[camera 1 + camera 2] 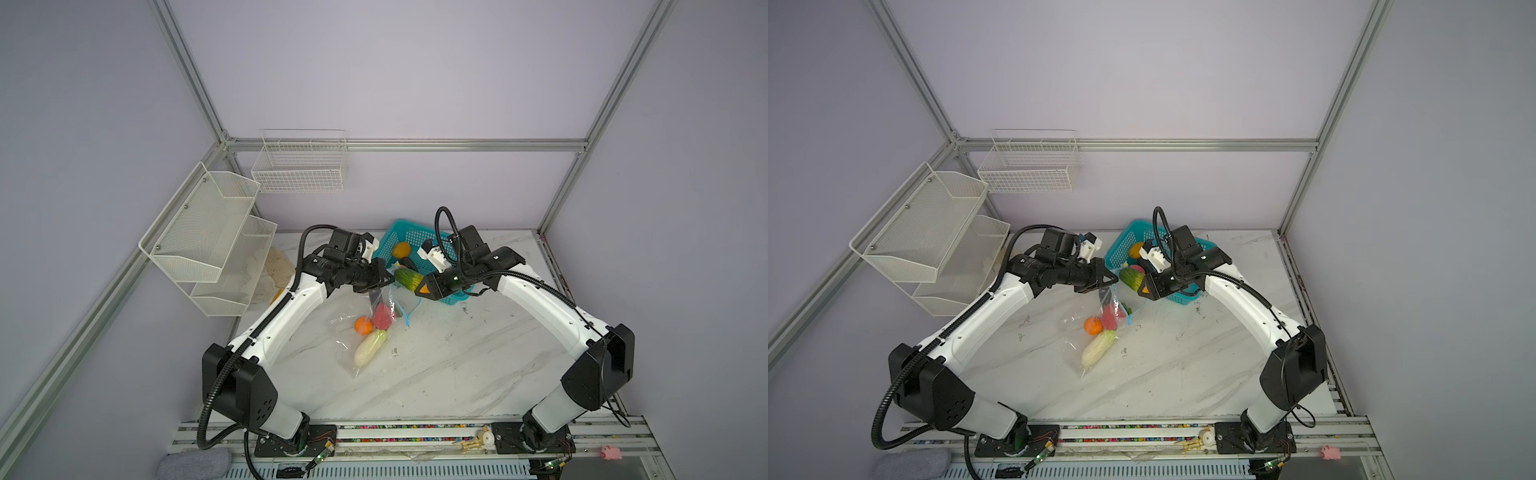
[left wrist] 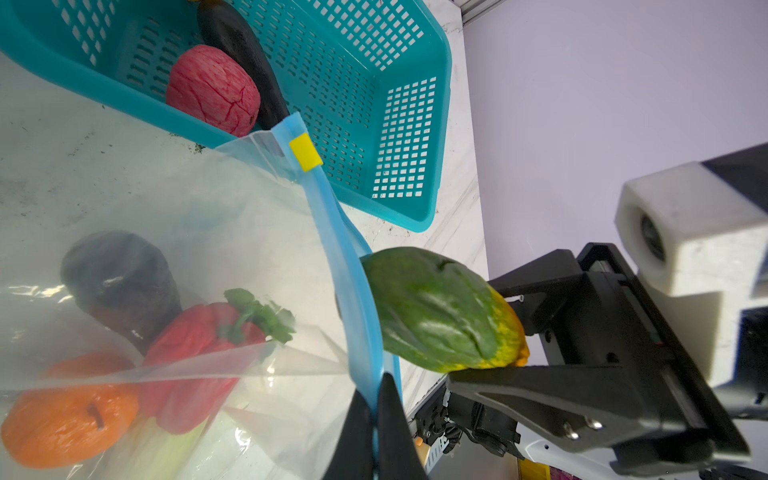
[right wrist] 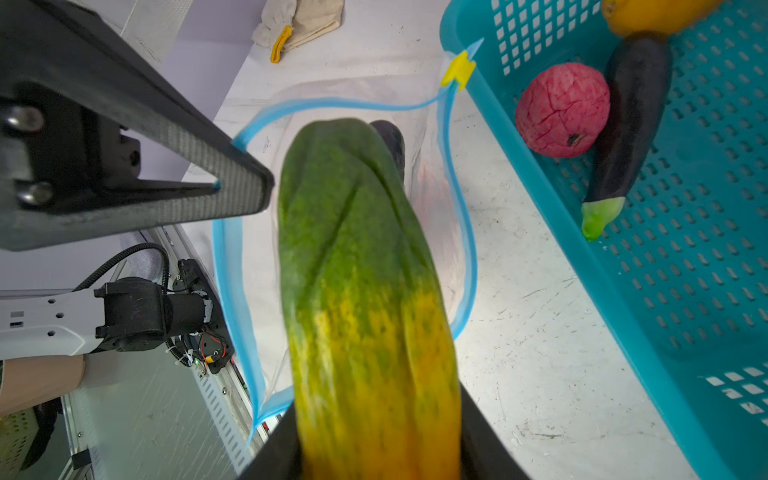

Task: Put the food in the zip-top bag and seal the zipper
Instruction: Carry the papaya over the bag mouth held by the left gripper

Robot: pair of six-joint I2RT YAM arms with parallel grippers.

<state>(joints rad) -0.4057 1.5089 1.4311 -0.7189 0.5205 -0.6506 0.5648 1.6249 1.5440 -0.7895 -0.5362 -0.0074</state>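
Note:
The clear zip-top bag [image 1: 345,338] lies mid-table in both top views, with an orange [image 1: 363,325], a pink-red piece [image 1: 382,316] and a white radish [image 1: 370,347] inside. A dark eggplant [image 2: 118,282] shows through the plastic in the left wrist view. My left gripper [image 2: 376,388] is shut on the light-blue zipper [image 2: 357,291] and lifts that edge, so the bag's mouth [image 3: 457,208] gapes. The yellow slider [image 2: 305,151] sits at the strip's end. My right gripper [image 3: 378,419] is shut on the green-orange cucumber [image 3: 361,270], whose green end points into the mouth.
The teal basket [image 1: 390,232] stands right behind the bag, holding a mango [image 1: 401,249], an eggplant [image 3: 627,124] and a pink-red piece [image 3: 563,110]. White mesh shelves [image 1: 208,232] hang on the left wall, with a cloth [image 1: 276,268] under them. A wire basket [image 1: 301,164] hangs on the back wall.

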